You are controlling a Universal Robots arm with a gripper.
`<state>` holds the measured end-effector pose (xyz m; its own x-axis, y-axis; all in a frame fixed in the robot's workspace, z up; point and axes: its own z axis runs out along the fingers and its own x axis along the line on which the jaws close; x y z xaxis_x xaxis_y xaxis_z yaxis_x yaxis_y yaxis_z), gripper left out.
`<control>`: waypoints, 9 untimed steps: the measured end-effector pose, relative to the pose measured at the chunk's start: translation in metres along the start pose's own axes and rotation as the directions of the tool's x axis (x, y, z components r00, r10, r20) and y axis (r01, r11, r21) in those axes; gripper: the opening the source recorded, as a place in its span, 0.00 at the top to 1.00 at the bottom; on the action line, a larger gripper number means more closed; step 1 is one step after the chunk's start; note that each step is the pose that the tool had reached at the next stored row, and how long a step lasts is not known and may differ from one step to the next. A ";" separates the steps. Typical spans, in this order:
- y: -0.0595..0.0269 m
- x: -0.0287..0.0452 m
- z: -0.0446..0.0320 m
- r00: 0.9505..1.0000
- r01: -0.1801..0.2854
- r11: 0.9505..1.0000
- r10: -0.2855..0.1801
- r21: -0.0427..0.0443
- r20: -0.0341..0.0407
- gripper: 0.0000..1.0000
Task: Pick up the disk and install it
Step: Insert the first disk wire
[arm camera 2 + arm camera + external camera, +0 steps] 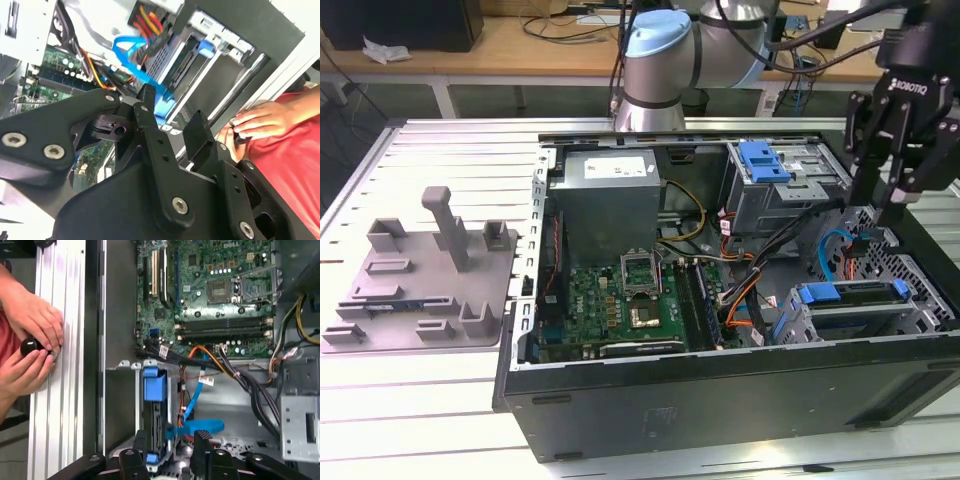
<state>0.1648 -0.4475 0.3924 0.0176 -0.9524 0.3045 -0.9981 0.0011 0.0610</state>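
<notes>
The disk (852, 297) sits on edge in the lower grey drive cage at the front of the open computer case on the exterior view's right, its blue carrier frame (154, 385) showing at both ends. In the second wrist view the disk (186, 64) lies in the same cage slot. My gripper (882, 195) hangs above the case's right side, over that cage and apart from the disk. Both wrist views show its black fingers (201, 442) spread, the gripper (172, 112) open with nothing held between them.
A blue bracket (765, 160) tops the upper grey cage. Blue, orange and black cables (200, 390) run between the cages and the motherboard (620, 300). A grey fixture plate (420, 280) lies on the exterior view's left. A person's hands (30, 335) rest on the table rail beside the case.
</notes>
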 end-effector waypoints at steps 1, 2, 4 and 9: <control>-0.0026 -0.0007 -0.0004 1.000 -0.002 1.000 0.002 -0.001 -0.002 0.50; -0.0048 -0.0012 -0.0007 1.000 -0.005 1.000 0.005 -0.002 -0.003 0.50; -0.0108 -0.0029 -0.0014 1.000 -0.019 1.000 0.019 -0.006 -0.003 0.50; -0.0166 -0.0044 -0.0008 0.997 -0.075 0.997 0.075 -0.024 -0.001 0.50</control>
<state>0.1814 -0.4431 0.3909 -0.0576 -0.9493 0.3090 -0.9949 0.0802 0.0610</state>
